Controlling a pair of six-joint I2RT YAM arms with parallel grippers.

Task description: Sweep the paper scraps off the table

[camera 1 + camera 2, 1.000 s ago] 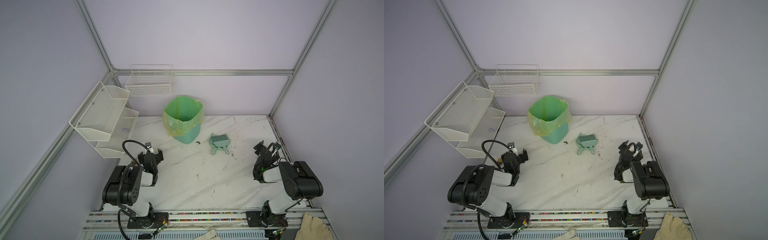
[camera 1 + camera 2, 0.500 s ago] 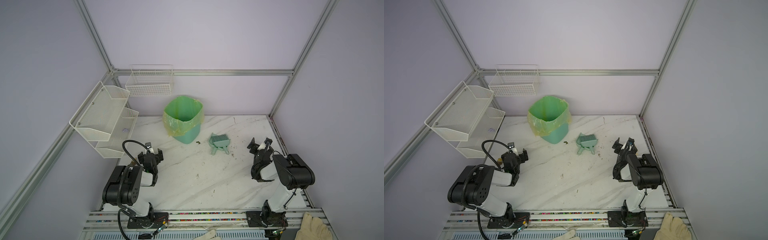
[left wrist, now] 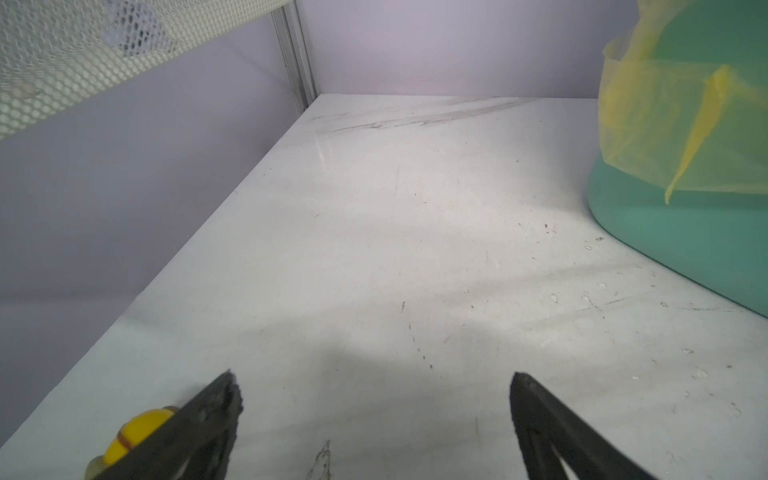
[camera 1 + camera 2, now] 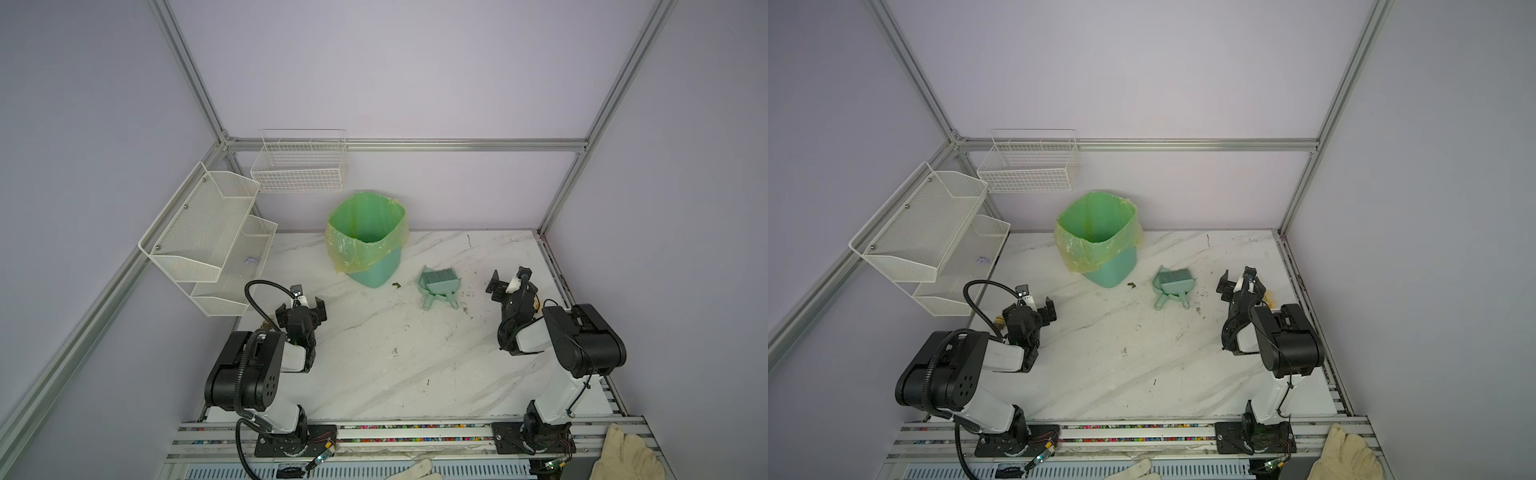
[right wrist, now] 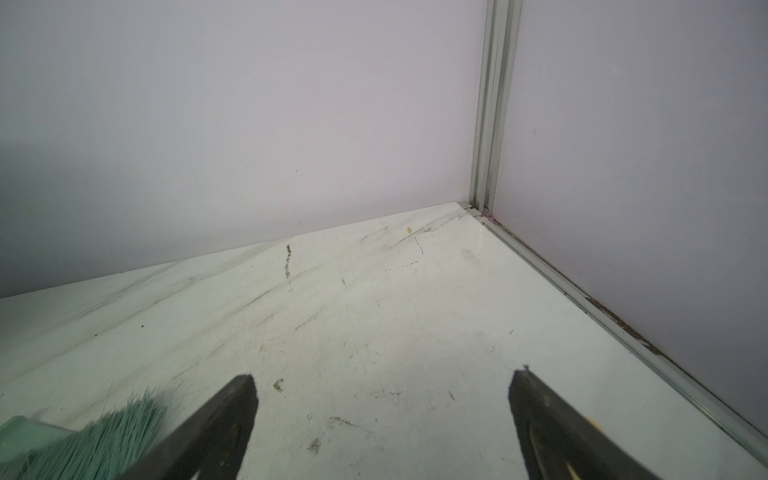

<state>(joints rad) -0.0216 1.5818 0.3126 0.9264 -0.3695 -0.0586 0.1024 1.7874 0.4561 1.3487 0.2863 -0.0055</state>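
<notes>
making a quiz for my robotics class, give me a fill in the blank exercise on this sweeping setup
1. The teal brush lies nested on the ____, on the table.
2. The left gripper and right gripper both stand ____, holding nothing.
3. The teal brush lies between the green bin and the ____ gripper.
Missing words: dustpan; open; right.

table (image 4: 395,386): scuffed white marble | on it: lined bin (image 4: 376,272); dustpan with brush (image 4: 438,286); olive speck (image 4: 396,284)

Wide-spread, empty left gripper (image 4: 301,308) low and level; right gripper (image 4: 508,282) higher, equally spread and empty
</notes>
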